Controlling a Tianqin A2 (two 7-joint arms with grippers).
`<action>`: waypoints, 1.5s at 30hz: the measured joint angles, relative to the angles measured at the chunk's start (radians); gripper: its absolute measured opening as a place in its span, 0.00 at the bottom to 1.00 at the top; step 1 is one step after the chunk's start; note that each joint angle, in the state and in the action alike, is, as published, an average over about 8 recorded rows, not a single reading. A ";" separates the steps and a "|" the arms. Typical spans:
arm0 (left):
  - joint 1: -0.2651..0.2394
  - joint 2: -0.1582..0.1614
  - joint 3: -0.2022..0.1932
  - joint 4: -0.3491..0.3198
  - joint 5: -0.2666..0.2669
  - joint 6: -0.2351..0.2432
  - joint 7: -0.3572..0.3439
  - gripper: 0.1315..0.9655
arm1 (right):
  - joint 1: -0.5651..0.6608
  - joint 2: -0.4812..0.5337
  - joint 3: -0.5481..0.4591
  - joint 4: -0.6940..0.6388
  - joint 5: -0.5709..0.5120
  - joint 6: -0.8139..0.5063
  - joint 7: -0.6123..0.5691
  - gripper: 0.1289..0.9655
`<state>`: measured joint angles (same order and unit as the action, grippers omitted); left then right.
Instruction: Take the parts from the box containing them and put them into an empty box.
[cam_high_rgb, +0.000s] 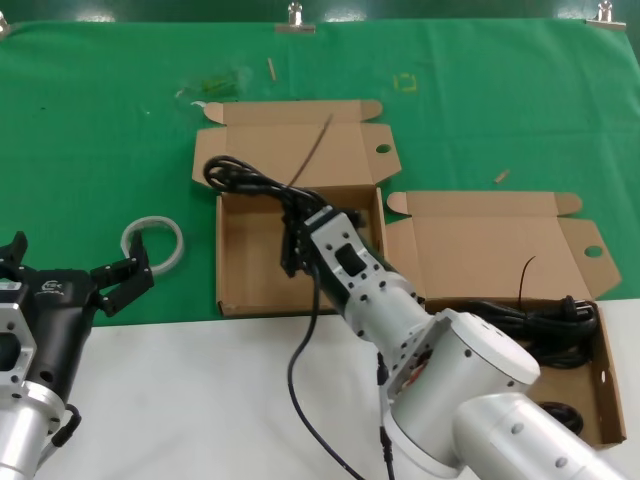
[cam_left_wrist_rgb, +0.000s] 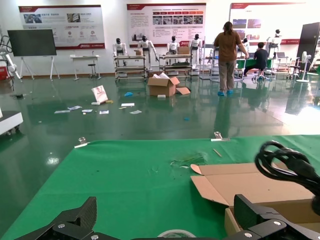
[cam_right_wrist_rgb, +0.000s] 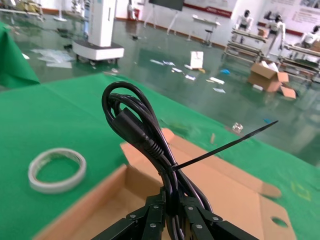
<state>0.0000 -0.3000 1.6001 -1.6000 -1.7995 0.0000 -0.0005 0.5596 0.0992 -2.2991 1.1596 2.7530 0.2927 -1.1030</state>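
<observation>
So our right gripper (cam_high_rgb: 293, 222) clamps a coiled black power cord (cam_high_rgb: 245, 179) mid-frame over the empty brown cardboard box (cam_high_rgb: 232, 292) (left gripper (cam_high_rgb: 112, 280) idles open, lower left); its loop may snag the lid.

A glossy green floor (cam_left_wrist_rgb: 150, 115) reflected the overhead light, strewn with papers (cam_left_wrist_rgb: 80, 109) and an open carton (cam_left_wrist_rgb: 162, 85). Posters (cam_left_wrist_rgb: 165, 22) hung on the white back wall (cam_left_wrist_rgb: 112, 20). Humanoid robots (cam_left_wrist_rgb: 145, 47) stood among shelving racks (cam_left_wrist_rgb: 135, 65), beside a dark screen (cam_left_wrist_rgb: 31, 42). Two people (cam_left_wrist_rgb: 227, 47) faced away near tables.
</observation>
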 joint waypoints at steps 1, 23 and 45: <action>0.000 0.000 0.000 0.000 0.000 0.000 0.000 1.00 | -0.007 0.000 0.010 0.002 0.000 0.003 -0.007 0.05; 0.000 0.000 0.000 0.000 0.000 0.000 0.000 1.00 | -0.050 0.016 0.050 0.033 0.000 0.024 -0.014 0.09; 0.000 0.000 0.000 0.000 0.000 0.000 0.000 1.00 | -0.120 0.016 0.152 0.116 0.000 0.090 -0.070 0.44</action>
<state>0.0000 -0.3000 1.6001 -1.6000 -1.7995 0.0000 -0.0005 0.4400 0.1152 -2.1469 1.2760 2.7530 0.3827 -1.1725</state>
